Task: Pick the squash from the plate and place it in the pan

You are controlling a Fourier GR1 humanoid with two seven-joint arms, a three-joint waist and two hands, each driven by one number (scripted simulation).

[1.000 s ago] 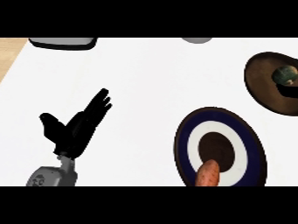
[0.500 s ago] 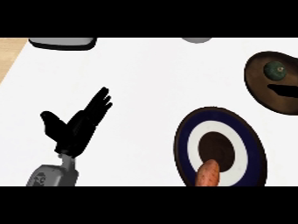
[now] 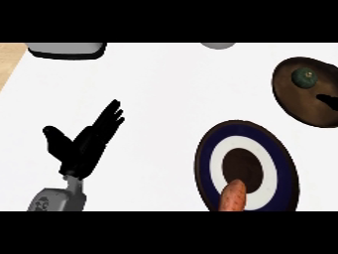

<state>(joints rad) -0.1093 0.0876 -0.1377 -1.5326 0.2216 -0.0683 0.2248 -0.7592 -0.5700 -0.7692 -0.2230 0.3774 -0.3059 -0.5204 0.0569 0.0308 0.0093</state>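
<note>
You had the small, dark green squash (image 3: pixel 305 76) lying in the brown pan (image 3: pixel 297 101). The pan sat at 2 o'clock on the white counter (image 3: pixel 164 99), and the squash was near the pan's 11 o'clock side.

Your right hand (image 3: pixel 337 103) poked in from the edge at 3 o'clock, over the pan. It was at about 4 o'clock from the squash and was not touching it. The fingers that showed looked straight and held nothing, so the hand was open. Most of that hand was out of view.

The blue and white plate (image 3: pixel 203 166) was at 5 o'clock. There was no squash on it. Only a long orange vegetable (image 3: pixel 234 196) lay there, at the plate's 6 o'clock side. Your left hand (image 3: pixel 84 144) rested at 8 o'clock, wide open with its fingers up, well apart from everything.

I think the putting-down step was done, because the squash was where the task wanted it. What was left was to get your right hand out of the pan. That called for lifting it up first and then pulling it back toward 4 o'clock. That way the fingers would not bump the squash or catch the pan's edge. The orange vegetable was not part of the job, so you could leave it alone.
</note>
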